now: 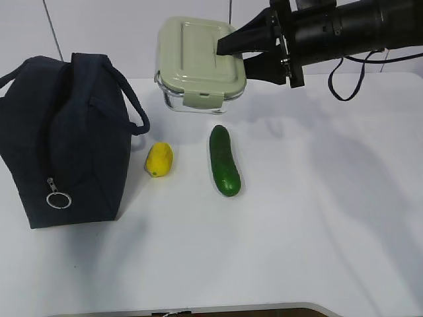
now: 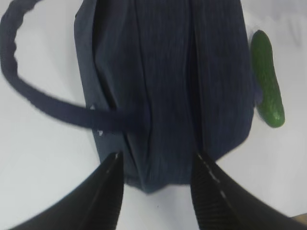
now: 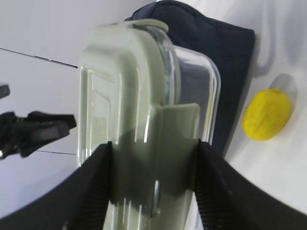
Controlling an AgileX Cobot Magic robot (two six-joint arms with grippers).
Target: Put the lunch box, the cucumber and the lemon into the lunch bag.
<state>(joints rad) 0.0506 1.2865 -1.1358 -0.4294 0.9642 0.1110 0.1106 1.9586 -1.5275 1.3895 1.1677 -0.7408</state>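
My right gripper [image 1: 232,54] is shut on the lunch box [image 1: 198,63], a clear container with a sage-green lid, and holds it in the air above the table's far side. In the right wrist view the jaws [image 3: 153,146] clamp the box [image 3: 134,96] across its lid and base. The navy lunch bag [image 1: 63,142] stands upright at the left. The lemon [image 1: 159,159] and the cucumber [image 1: 224,160] lie on the table to its right. My left gripper [image 2: 157,160] is open and empty above the bag [image 2: 177,81]; it is out of the exterior view.
The zipper's metal ring pull [image 1: 58,199] hangs low on the bag's near side. One bag handle [image 2: 43,103] loops out to the left. The cucumber [image 2: 267,79] lies beside the bag. The white table [image 1: 317,218] reaches to the near edge.
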